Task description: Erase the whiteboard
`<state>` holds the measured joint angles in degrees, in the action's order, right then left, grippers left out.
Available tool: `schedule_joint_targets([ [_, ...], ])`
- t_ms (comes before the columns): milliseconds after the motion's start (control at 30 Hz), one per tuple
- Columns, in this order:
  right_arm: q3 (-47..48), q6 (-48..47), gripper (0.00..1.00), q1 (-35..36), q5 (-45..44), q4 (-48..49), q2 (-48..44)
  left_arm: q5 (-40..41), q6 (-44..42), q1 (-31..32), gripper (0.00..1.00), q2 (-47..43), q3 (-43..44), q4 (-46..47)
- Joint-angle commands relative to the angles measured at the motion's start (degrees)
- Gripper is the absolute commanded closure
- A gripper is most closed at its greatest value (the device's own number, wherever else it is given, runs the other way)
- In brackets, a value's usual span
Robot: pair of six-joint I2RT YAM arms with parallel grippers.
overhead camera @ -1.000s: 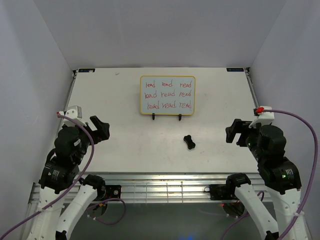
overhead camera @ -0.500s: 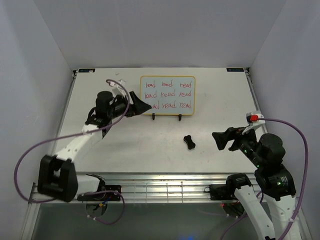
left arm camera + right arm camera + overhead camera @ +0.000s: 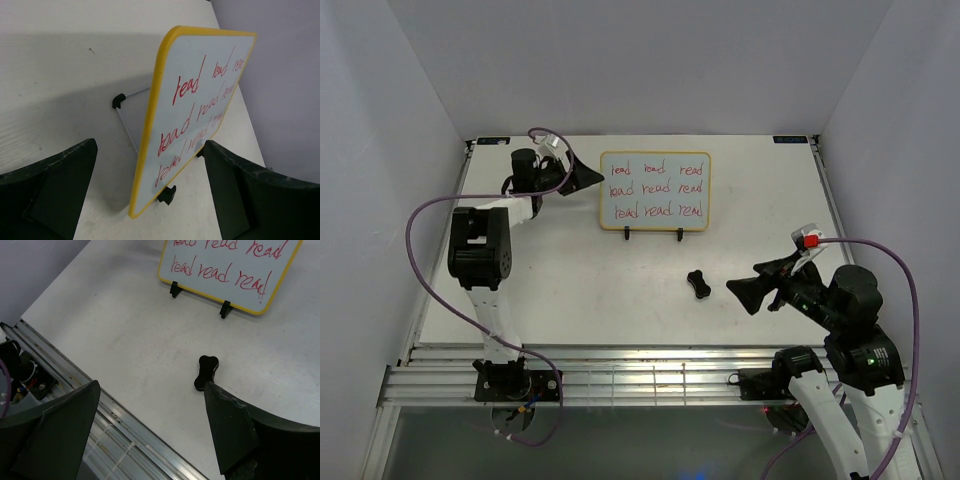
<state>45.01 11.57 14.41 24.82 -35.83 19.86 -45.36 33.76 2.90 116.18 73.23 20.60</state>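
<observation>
From above: whiteboard (image 3: 655, 190) propped on a thin wire stand (image 3: 627, 235) toward the far middle of the table (image 3: 570, 290), three rows of red words across its face. Left gripper (image 3: 588, 178) just beside the board's left edge, jaws spread, nothing held. Right gripper (image 3: 745, 295) high over the table, likewise spread and empty, aimed at the small black eraser (image 3: 698, 284), near it but apart. Probably two jobs in hand: steady the board, fetch the eraser.

From the left wrist: board leaning back on its wire, yellow frame lined up between the two fingers (image 3: 60, 190), apparently not touching either. Best to close gently on the frame alone, clear of the wire and of the written face. No sideways shove: a stand this slight would likely slide or tip.

From the right wrist: eraser (image 3: 206, 372) flat on the table in front of the board, sitting close to the right-hand finger (image 3: 230, 430) rather than centred in the gap. Worth shifting across until the narrow waist lies midway, turning the wrist to pinch across that waist, then lowering and closing. For the wiping itself, flat side to the face, light pressure, row by row, and only once the frame is braced from the left.
</observation>
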Motion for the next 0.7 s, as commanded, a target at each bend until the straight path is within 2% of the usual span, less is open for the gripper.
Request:
schedule_joint_targets([
  [0, -0.6, -1.2, 0.10, 0.1, 4.3, 2.1, 0.8, -11.4, -1.4, 0.7, 0.02, 2.4, 5.8, 6.0],
  [100, -0.4, -1.4, 0.10, 0.0, 5.4, 1.7, 1.9, -17.7, 0.8, 0.6, 0.02, 6.2, 7.5, 12.4],
  [167, 1.0, -0.6, 0.09, 0.1, 5.9, 1.0, 3.1, -20.2, 2.4, 0.5, 0.02, 10.2, 10.9, 13.5],
  [267, 3.2, -1.0, 0.06, 0.1, 11.2, 0.9, 4.0, -24.3, 5.8, 0.5, 0.05, 14.3, 14.8, 16.4],
  [400, 5.3, -2.3, 0.05, 0.1, 12.8, -0.5, 4.0, -25.7, 8.5, 0.5, 0.19, 16.0, 15.5, 20.6],
  [433, 5.7, -2.7, 0.05, 0.1, 12.7, -0.8, 3.9, -26.5, 9.3, 0.4, 0.36, 16.4, 15.8, 21.8],
  [533, 6.1, -3.3, 0.05, 0.1, 12.0, -1.9, 3.8, -27.0, 12.9, 0.5, 0.49, 17.7, 16.2, 25.7],
  [667, 5.4, -2.7, 0.04, 0.1, 12.4, -2.0, 3.8, -27.3, 15.5, 0.5, 0.49, 19.8, 18.9, 26.9],
])
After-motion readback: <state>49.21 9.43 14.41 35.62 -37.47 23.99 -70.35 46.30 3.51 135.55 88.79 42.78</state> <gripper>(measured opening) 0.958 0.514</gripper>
